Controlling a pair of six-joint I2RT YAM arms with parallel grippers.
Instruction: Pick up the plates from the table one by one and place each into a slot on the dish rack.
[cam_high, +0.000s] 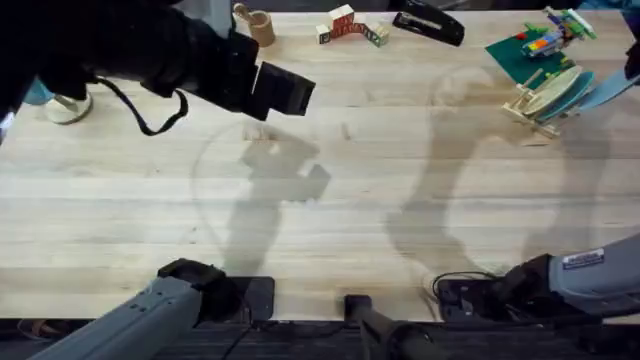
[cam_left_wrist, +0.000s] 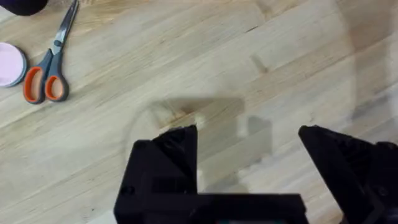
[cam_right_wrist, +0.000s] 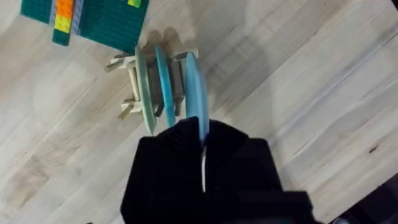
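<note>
Black fingers of my right gripper (cam_right_wrist: 202, 155) pinch the light blue round plate (cam_right_wrist: 193, 87) on edge, lined up over the small pale-wood dish rack (cam_right_wrist: 134, 93), beside two plates standing there.

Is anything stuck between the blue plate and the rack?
Nothing visible blocks it. The right gripper holds the light blue plate at the dish rack, beside the teal plate and a pale plate already standing there.
</note>
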